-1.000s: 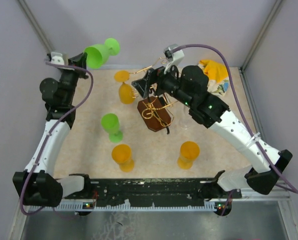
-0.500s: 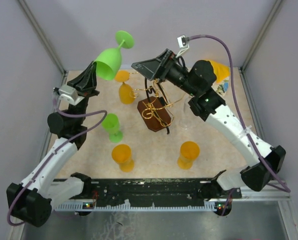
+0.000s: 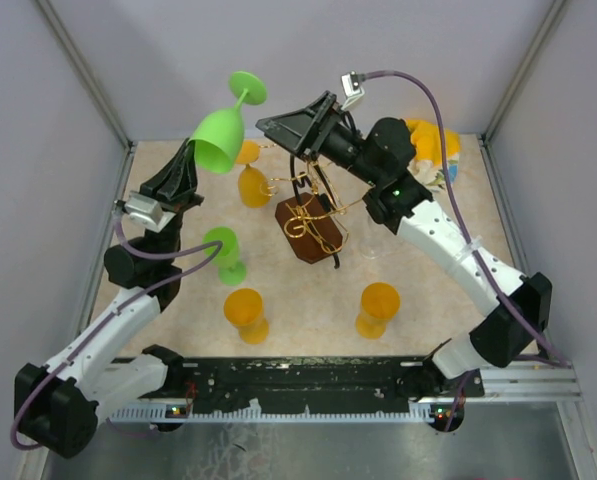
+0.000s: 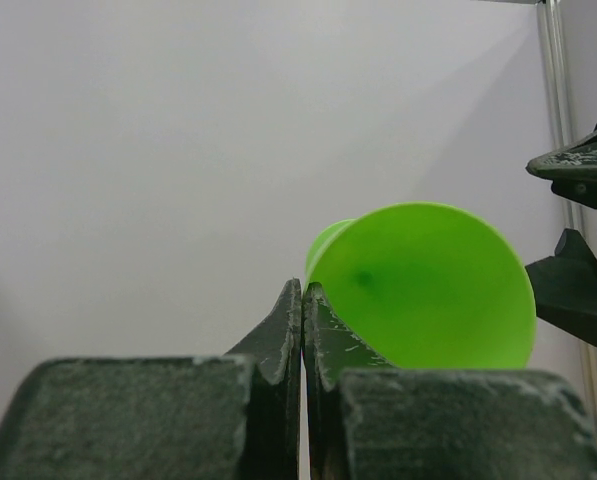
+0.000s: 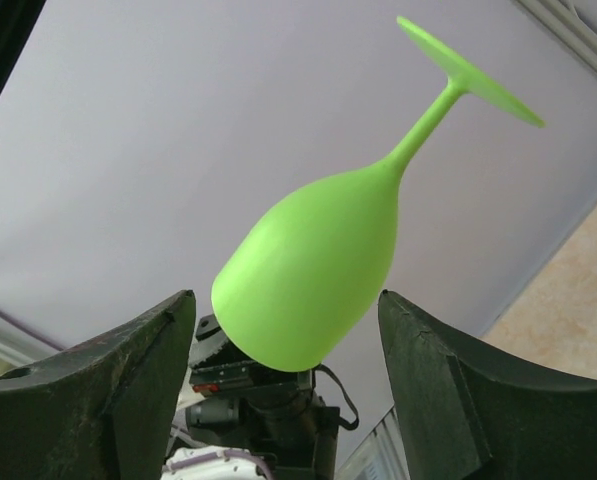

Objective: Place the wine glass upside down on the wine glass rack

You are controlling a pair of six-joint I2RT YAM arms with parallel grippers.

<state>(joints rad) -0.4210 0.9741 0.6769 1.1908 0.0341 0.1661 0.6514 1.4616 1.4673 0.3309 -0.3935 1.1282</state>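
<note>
The wine glass (image 3: 218,135) is bright green and hangs in the air over the table's back left, tilted with its mouth down-left and its foot (image 3: 248,87) up-right. My left gripper (image 3: 191,152) is shut on its rim; the left wrist view shows the bowl (image 4: 428,285) just past the closed left gripper (image 4: 303,290). My right gripper (image 3: 270,124) stands open and faces the glass. In the right wrist view the bowl (image 5: 318,265) sits between the two fingers of the right gripper (image 5: 286,297), touching neither. The wine glass rack (image 3: 313,215), gold wire on a dark brown base, stands below the right gripper.
On the table stand a second green glass (image 3: 223,255) and orange glasses at the front left (image 3: 246,315), front right (image 3: 378,308) and back (image 3: 250,182). A yellow cloth (image 3: 433,145) lies at the back right. Enclosure walls and posts ring the table.
My left arm has swung in from the back left corner, lifting the green glass higher and tipping its foot up. My right gripper has risen from the rack towards the glass, its jaws narrowing slightly.
</note>
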